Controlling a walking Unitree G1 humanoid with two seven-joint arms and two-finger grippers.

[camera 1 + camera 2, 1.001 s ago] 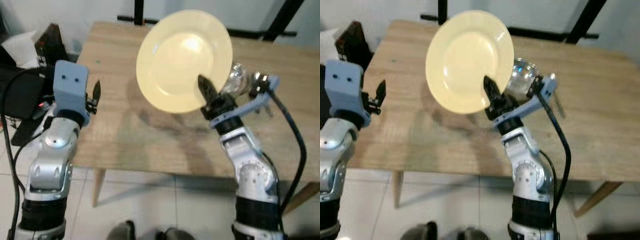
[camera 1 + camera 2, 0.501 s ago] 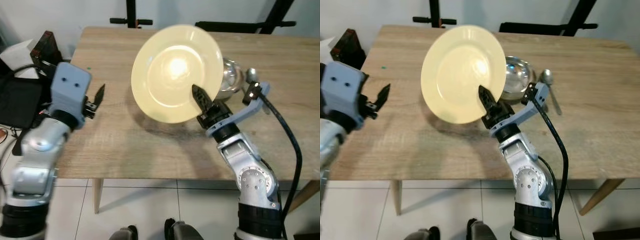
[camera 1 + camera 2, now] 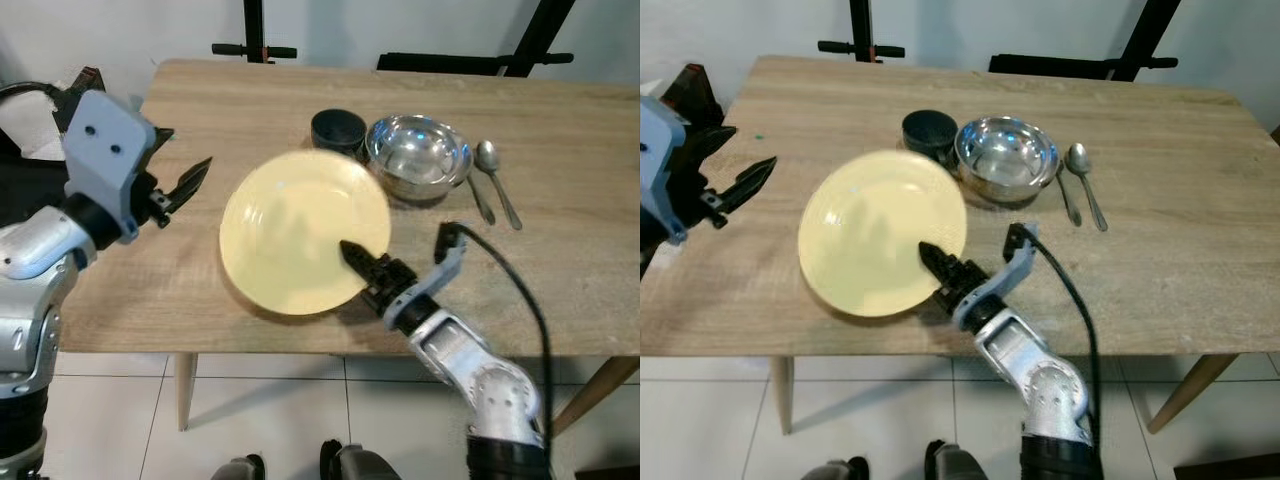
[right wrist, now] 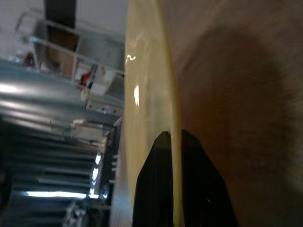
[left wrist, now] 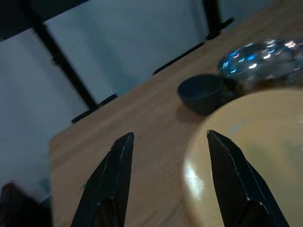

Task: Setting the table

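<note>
**Two grippers, one plate at the table's near edge**

Two silver arms reach over a light wooden table (image 3: pixel 560 260) as a Unitree G1 humanoid handles a pale yellow plate (image 3: pixel 300 235). The right gripper (image 3: pixel 358 262) is clamped on the plate's near rim, one black finger lying across the upper face; the right wrist view shows the rim pinched between both fingers (image 4: pixel 158 189). The plate sits low over the near left part of the tabletop, tilted slightly, and whether its far edge touches the wood cannot be told.

The left gripper (image 3: pixel 185 182) hovers just left of the plate, apart from it, its two fingers spread wide with nothing between them, as the left wrist view confirms.

Behind the plate stands a small dark cup (image 3: pixel 338 129), and just to its right a shiny metal bowl (image 3: pixel 418 155). Further right, a spoon (image 3: pixel 495 178) lies on the wood with a second thin utensil (image 3: pixel 478 198) beside it, too small to identify. Black stand legs (image 3: pixel 470 62) show beyond the table's far edge.
</note>
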